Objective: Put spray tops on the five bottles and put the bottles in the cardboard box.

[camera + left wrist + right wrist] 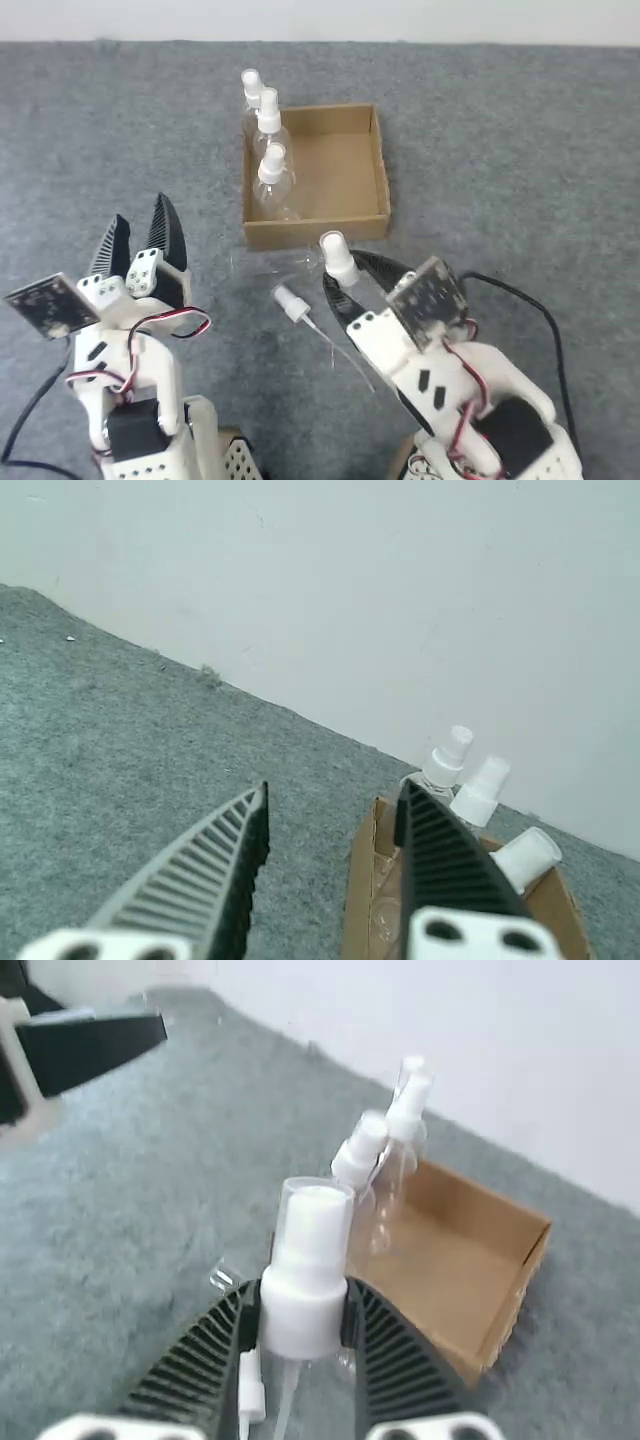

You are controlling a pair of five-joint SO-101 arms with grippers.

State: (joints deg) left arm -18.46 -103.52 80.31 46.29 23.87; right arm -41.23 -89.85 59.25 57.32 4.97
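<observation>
The cardboard box (362,215) stands open at mid-table. Three clear bottles with white spray tops (272,165) (268,105) (250,82) stand along its left wall. My right gripper (338,268) is shut on a white spray top (305,1270) just in front of the box, held upright, with its thin tube hanging below. A second spray top (292,302) lies on the carpet beside it. A faint clear bottle (272,265) lies before the box's front wall. My left gripper (140,235) is open and empty, raised at the left, its fingertips (255,815) pointing past the box (362,880).
Grey carpet covers the table up to a white wall behind. The right half of the box floor (455,1245) is bare. A black cable (540,310) runs along the right arm. There is open carpet on both sides of the box.
</observation>
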